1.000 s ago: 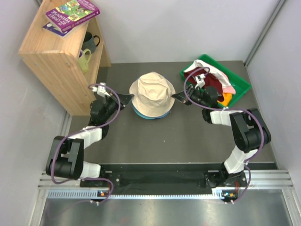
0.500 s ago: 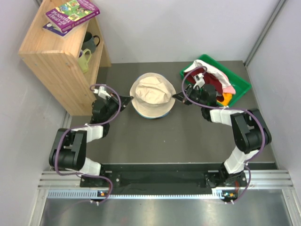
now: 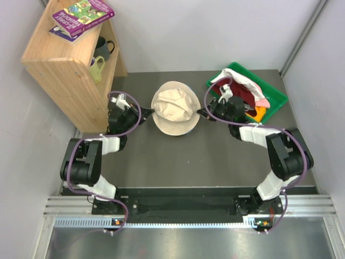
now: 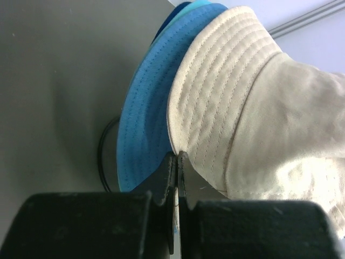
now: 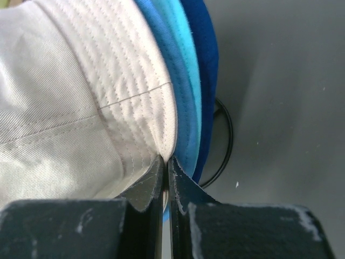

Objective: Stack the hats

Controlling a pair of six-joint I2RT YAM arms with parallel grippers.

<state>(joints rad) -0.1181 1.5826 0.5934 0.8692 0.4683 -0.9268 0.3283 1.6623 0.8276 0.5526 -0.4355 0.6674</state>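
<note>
A beige hat (image 3: 173, 109) lies on top of the pile of hats at mid-table. My left gripper (image 3: 147, 113) is shut on its left brim and my right gripper (image 3: 201, 113) on its right brim. In the left wrist view the jaws (image 4: 177, 157) pinch the beige brim (image 4: 215, 97), with a blue hat (image 4: 144, 124) just beneath. The right wrist view shows those jaws (image 5: 166, 160) closed on the beige brim (image 5: 124, 81) above light blue (image 5: 186, 97) and dark blue (image 5: 207, 59) hats. Other hats, white (image 3: 243, 83), dark red (image 3: 246, 96) and orange (image 3: 260, 113), lie in the tray.
A green tray (image 3: 276, 95) sits at the back right. A wooden shelf (image 3: 64, 75) with mugs (image 3: 101, 49) and books (image 3: 83, 13) stands at the back left. A black wire stand (image 5: 226, 140) shows under the pile. Walls close in on both sides.
My left gripper has shut on the beige hat's brim. That gripper has moved down slightly, and the hat's brim has folded up around its crown, so the hat looks narrower.
</note>
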